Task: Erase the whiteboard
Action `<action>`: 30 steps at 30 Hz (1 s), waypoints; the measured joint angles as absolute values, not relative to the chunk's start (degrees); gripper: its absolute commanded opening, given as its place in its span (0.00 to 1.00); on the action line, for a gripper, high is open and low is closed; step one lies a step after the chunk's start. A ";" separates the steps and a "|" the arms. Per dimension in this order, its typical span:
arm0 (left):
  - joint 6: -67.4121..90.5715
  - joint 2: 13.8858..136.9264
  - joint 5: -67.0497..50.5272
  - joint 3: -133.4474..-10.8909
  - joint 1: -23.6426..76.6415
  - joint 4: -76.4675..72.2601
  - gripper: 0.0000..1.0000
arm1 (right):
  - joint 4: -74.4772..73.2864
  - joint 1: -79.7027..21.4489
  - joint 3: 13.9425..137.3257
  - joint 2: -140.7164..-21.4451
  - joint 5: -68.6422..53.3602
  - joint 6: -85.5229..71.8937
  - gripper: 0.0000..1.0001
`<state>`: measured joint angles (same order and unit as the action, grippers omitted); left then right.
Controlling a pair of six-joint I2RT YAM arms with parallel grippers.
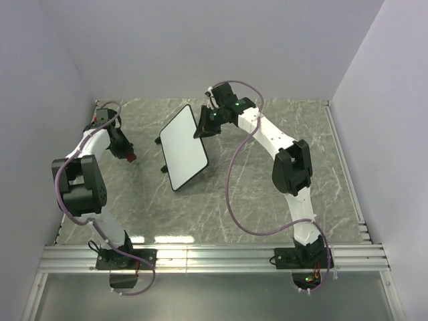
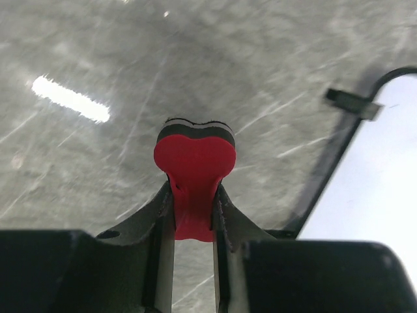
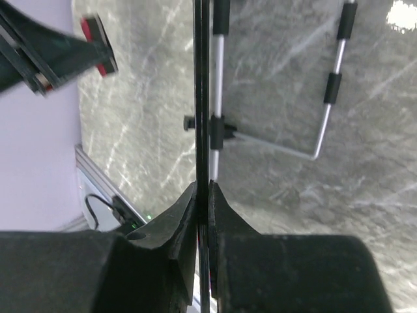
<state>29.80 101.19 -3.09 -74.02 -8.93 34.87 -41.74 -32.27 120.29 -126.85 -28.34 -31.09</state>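
The whiteboard [image 1: 184, 147] is in the upper middle of the top view, tipped up on 1 edge. The right gripper [image 3: 203, 195] pinches its thin rim tight. In the right wrist view the board looks like 1 black line going up the middle. The left gripper [image 2: 194, 199] squeezes a little red eraser [image 2: 195, 156]. It is to the left of the board and not touching it. From above I see no marks on the white face.

What could go wrong? If the eraser pushes hard, the board may twist or slip out of that thin pinch. The soft eraser may also bend and pop free.
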 measured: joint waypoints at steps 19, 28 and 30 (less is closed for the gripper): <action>31.53 97.60 2.92 -63.02 -9.19 35.31 0.53 | -36.69 -30.61 126.32 -133.25 -29.08 -37.91 0.14; 32.58 95.39 4.19 -61.95 -9.19 35.11 0.92 | -34.28 -30.76 119.33 -131.87 -28.03 -36.49 0.66; 32.67 94.78 4.38 -61.93 -9.19 35.07 0.97 | -34.09 -30.76 116.77 -130.65 -27.62 -35.97 0.77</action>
